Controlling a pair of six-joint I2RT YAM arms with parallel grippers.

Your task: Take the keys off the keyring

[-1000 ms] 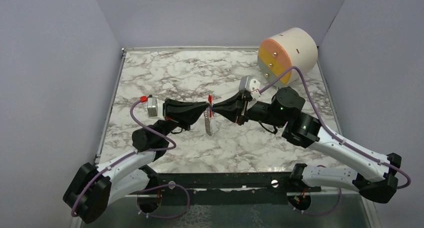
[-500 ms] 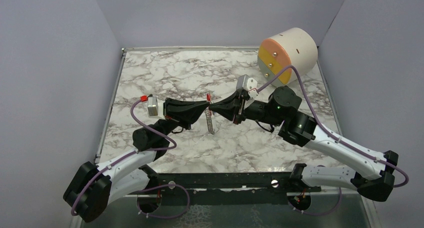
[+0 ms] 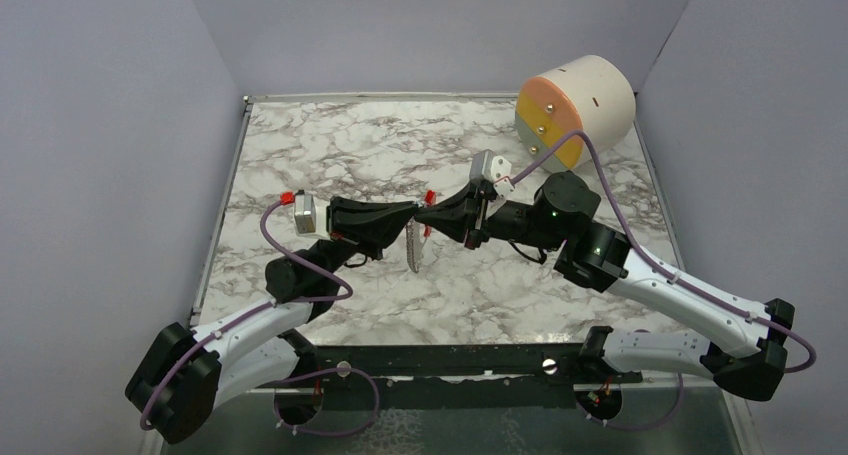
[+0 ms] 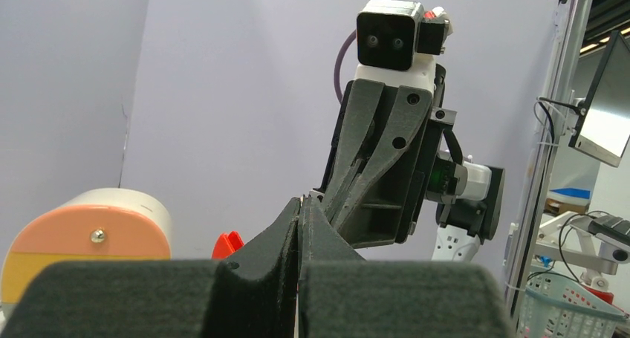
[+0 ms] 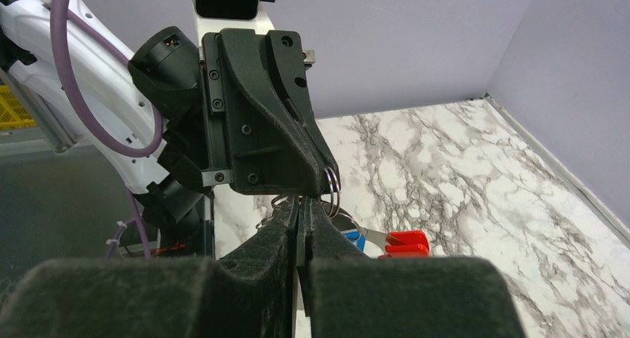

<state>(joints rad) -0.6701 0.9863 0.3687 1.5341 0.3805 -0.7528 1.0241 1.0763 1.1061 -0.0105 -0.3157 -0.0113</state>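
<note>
My two grippers meet tip to tip above the middle of the table. The left gripper [image 3: 414, 216] is shut on the thin metal ring [image 5: 332, 183] of the keyring. The right gripper [image 3: 428, 218] is shut too, pinching the same bunch right beside it. The keyring's grey strap [image 3: 413, 250] hangs down from the meeting point. Its red piece [image 3: 429, 196] sticks up beside the tips and also shows in the right wrist view [image 5: 401, 243] and the left wrist view [image 4: 228, 244]. The blue-headed key [image 5: 357, 238] peeks out just right of my right fingers [image 5: 316, 223].
A large cream cylinder with an orange and yellow face [image 3: 575, 110] lies at the table's back right corner. Grey walls close in the marble table [image 3: 330, 145] on three sides. A dark rail [image 3: 450, 360] runs along the near edge.
The right gripper has pushed slightly left. The red piece has shifted to the right of the tips, and the hanging strap has swung a little to the left.
</note>
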